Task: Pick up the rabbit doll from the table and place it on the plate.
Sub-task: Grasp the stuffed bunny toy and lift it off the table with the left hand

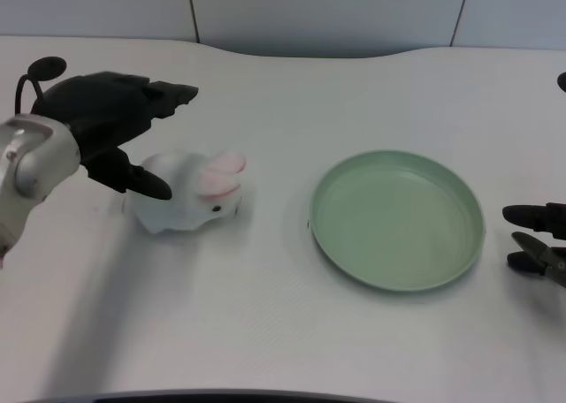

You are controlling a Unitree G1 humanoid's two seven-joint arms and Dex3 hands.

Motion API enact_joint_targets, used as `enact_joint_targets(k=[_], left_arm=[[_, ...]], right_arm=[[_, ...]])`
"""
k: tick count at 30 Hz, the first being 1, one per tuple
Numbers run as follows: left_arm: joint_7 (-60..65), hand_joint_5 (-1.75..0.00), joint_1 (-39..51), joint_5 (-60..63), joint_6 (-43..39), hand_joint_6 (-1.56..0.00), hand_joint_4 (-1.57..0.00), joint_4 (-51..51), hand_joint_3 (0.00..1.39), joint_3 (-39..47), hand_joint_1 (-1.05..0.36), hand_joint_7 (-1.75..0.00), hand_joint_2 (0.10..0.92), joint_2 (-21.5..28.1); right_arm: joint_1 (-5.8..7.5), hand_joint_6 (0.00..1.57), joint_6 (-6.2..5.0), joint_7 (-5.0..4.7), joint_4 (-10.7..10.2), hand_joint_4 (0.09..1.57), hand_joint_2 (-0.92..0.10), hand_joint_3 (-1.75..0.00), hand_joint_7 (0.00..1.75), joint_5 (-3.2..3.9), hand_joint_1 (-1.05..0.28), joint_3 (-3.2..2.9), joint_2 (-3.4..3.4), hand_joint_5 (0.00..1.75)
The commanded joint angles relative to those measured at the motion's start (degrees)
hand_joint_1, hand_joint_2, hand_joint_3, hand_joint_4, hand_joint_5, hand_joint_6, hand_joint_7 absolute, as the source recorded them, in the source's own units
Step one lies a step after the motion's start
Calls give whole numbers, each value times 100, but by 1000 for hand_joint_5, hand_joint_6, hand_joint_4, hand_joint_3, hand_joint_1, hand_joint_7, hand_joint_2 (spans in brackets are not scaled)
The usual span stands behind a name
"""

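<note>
White table (265,332) separates rabbit doll (187,193) from plate (397,219).

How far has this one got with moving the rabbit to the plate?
Nothing is delivered yet: the rabbit doll lies on the white table, left of the green plate, which holds nothing. In hand: the left hand is over the doll with fingers spread; no grip shows. Left: grasp, lift, carry, place.

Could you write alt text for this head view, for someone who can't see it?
A robot's black left hand reaches over a white rabbit doll lying on a white table. An empty green plate sits to the doll's right.
</note>
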Motion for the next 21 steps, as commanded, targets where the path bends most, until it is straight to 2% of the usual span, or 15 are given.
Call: enact_joint_targets(k=[1, 3, 4, 6, 11, 13, 15, 17, 21], left_arm=[[-435, 1, -433, -282, 107, 0, 1, 838, 181, -123, -973, 1, 921, -243], [-571, 1, -669, -384, 164, 1, 1, 1318, 184, -194, -978, 1, 921, -397], [-569, 1, -772, -372, 194, 1, 1, 1543, 184, -260, -978, 1, 921, -479], [-537, 1, -928, -343, 239, 1, 1, 1885, 195, -381, -1004, 1, 921, -599], [-255, 1, -1255, -218, 630, 1, 1, 2692, 169, -702, -1029, 1, 921, -1043], [-42, 1, -1368, -56, 768, 1, 1, 2962, 158, -897, -1027, 1, 921, -1190], [220, 1, -1452, 141, 871, 1, 1, 3180, 150, -1127, -1018, 1, 921, -1298], [260, 1, -1501, 136, 950, 1, 1, 3379, 116, -1174, -983, 1, 916, -1377], [362, 1, -1524, 244, 1016, 1, 1, 3601, 66, -1359, -966, 1, 914, -1419]], right_arm=[[136, 903, 139, -3, -169, 1110, -921, -195, 2, 79, -453, -57, -26, 9], [184, 900, 278, 10, -301, 1110, -921, -181, 1, 152, -462, -94, 4, 8], [216, 901, 346, 0, -389, 1111, -921, -177, 1, 153, -466, -92, 5, 9], [267, 897, 407, -12, -508, 1102, -921, -176, 0, 128, -468, -69, -12, 4], [339, 891, 364, -29, -611, 1116, -921, -179, 0, 76, -469, -56, -60, 11], [346, 891, 351, -78, -624, 1112, -921, -179, 1, 18, -471, -38, -76, 9], [349, 893, 319, -90, -608, 1107, -921, -182, 2, -12, -468, -38, -87, 6], [361, 895, 316, -41, -615, 1108, -921, -183, 2, 53, -465, -85, -82, 7], [391, 901, 243, 89, -594, 1115, -921, -173, 5, 189, -463, -171, -91, 10]])
